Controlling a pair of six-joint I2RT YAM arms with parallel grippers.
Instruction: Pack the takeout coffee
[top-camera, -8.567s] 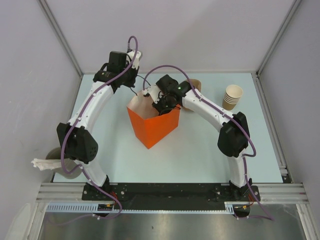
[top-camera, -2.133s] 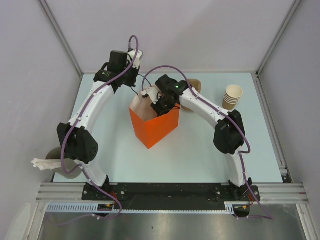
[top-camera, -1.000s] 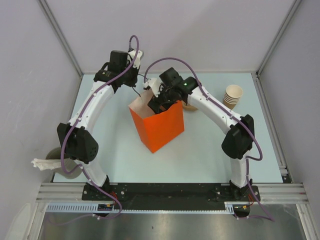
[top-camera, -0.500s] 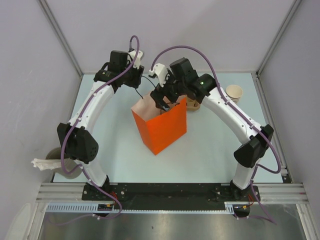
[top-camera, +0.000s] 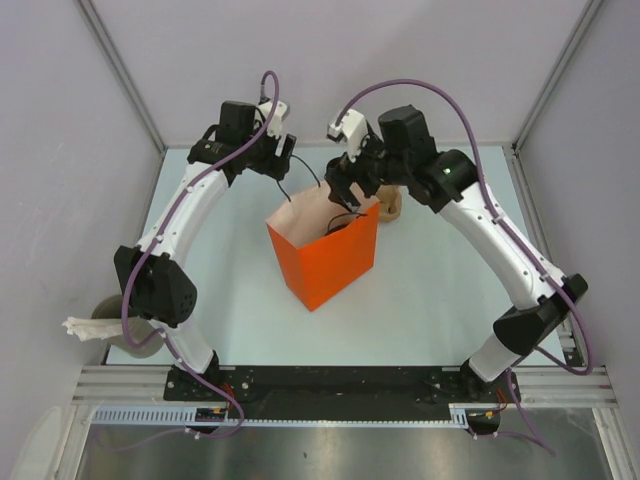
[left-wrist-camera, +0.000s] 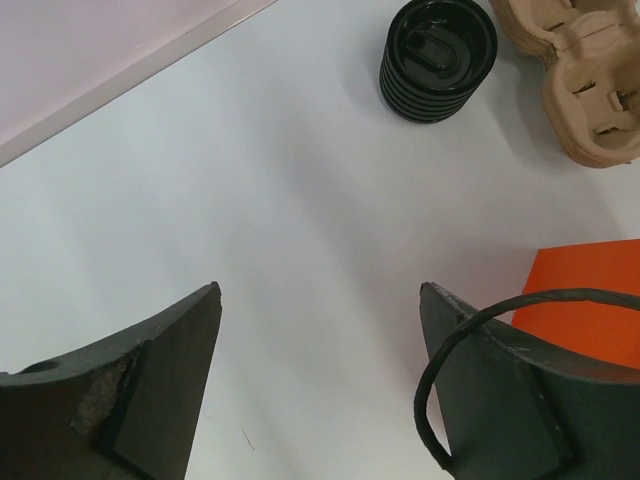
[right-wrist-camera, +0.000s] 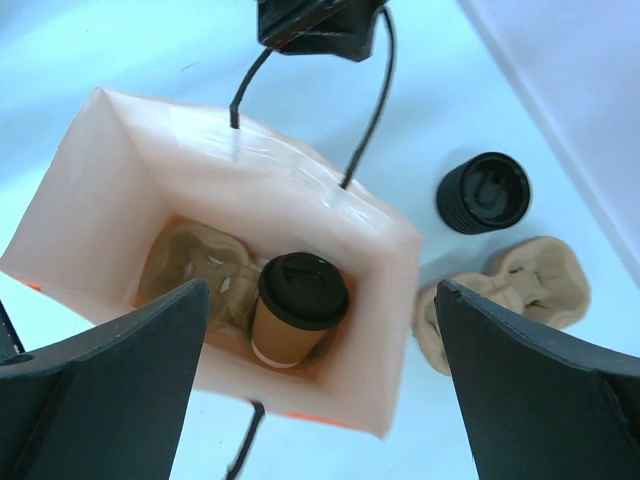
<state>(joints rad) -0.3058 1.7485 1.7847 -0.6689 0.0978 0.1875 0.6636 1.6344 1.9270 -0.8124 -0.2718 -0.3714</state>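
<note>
The takeout coffee (right-wrist-camera: 298, 308), a tan paper cup with a black lid, stands upright inside the orange paper bag (top-camera: 325, 262), in a brown carrier (right-wrist-camera: 190, 268) on the bag's floor. My right gripper (right-wrist-camera: 322, 285) hangs open above the bag's mouth, holding nothing; the top view shows that gripper (top-camera: 346, 188) over the bag's far rim. My left gripper (left-wrist-camera: 320, 290) is open behind the bag, nothing between its fingers. A black bag handle (left-wrist-camera: 470, 372) loops across its right finger (left-wrist-camera: 520, 400). From above, the left gripper (top-camera: 283, 160) sits just beyond the bag.
A stack of black lids (left-wrist-camera: 438, 55) stands on the table behind the bag. Spare moulded carriers (left-wrist-camera: 585, 75) lie beside it, right of the bag (right-wrist-camera: 520, 290). The right arm arcs high over the table's right side.
My right gripper has lifted up and back out of the bag, leaving the cup inside. My left gripper has opened off the bag handle. The bag has shifted slightly right.
</note>
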